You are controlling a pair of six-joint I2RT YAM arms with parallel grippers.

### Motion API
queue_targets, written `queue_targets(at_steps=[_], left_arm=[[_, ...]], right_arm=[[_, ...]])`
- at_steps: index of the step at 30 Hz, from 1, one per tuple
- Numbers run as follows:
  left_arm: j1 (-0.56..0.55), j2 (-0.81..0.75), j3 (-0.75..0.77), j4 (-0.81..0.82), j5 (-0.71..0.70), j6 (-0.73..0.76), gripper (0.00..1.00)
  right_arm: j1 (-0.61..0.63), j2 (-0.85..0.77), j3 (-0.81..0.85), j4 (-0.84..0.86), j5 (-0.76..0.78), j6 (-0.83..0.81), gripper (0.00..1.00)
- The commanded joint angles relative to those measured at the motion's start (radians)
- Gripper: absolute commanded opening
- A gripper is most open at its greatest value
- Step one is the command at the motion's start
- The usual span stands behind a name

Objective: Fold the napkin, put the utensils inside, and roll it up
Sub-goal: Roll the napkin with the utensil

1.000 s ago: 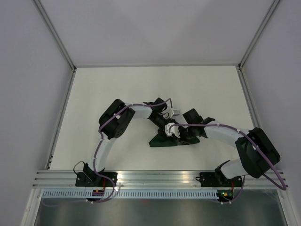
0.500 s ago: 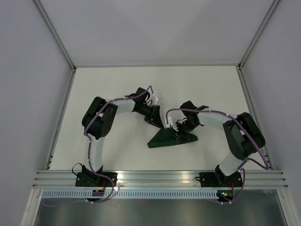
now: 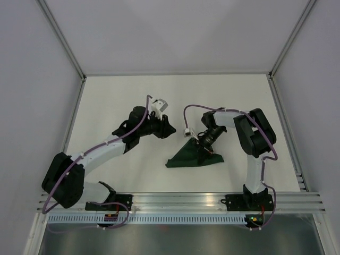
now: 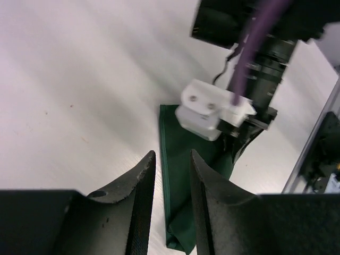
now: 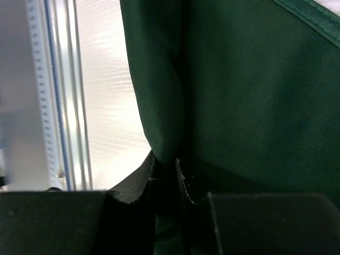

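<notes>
The dark green napkin (image 3: pixel 185 158) lies folded in a rough triangle at mid-table. My right gripper (image 3: pixel 204 147) is down on its right part, shut on a raised fold of the cloth; in the right wrist view (image 5: pixel 166 164) the fold rises between the jaws and the napkin (image 5: pixel 255 95) fills the middle and right of the frame. My left gripper (image 3: pixel 168 131) hovers up and left of the napkin, open by a narrow gap and empty. In the left wrist view (image 4: pixel 172 167) the napkin (image 4: pixel 178 154) lies below it. The knife is not visible in any view.
The aluminium rail (image 3: pixel 180 199) runs along the near table edge and also shows in the right wrist view (image 5: pixel 58 95). The right arm's white wrist camera block (image 4: pixel 204 109) stands above the napkin. Grey walls enclose the white table (image 3: pixel 234 98).
My left arm has pulled back from the napkin to the upper left, its elbow swinging far left. My right arm has straightened over the napkin and kept its grip on the cloth.
</notes>
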Motion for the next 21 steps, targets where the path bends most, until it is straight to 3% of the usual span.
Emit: queue_targets(at_steps=[1, 8, 15, 21], left_arm=[[-0.137, -0.096, -0.093, 0.148, -0.306, 0.191, 0.38], [-0.465, -0.095, -0.145, 0.186, -0.578, 0.456, 0.42], [-0.64, -0.016, -0.171, 0.26, -0.682, 0.575, 0.45], [-0.771, 0.151, -0.155, 0.326, -0.797, 0.711, 0.47]], right_arm=[[-0.001, 0.107, -0.002, 0.019, 0.146, -0.061, 0.01], [-0.011, 0.178, 0.067, -0.013, 0.152, -0.027, 0.01], [-0.03, 0.207, 0.095, -0.028, 0.141, -0.013, 0.01], [-0.044, 0.231, 0.118, -0.053, 0.129, -0.015, 0.01]])
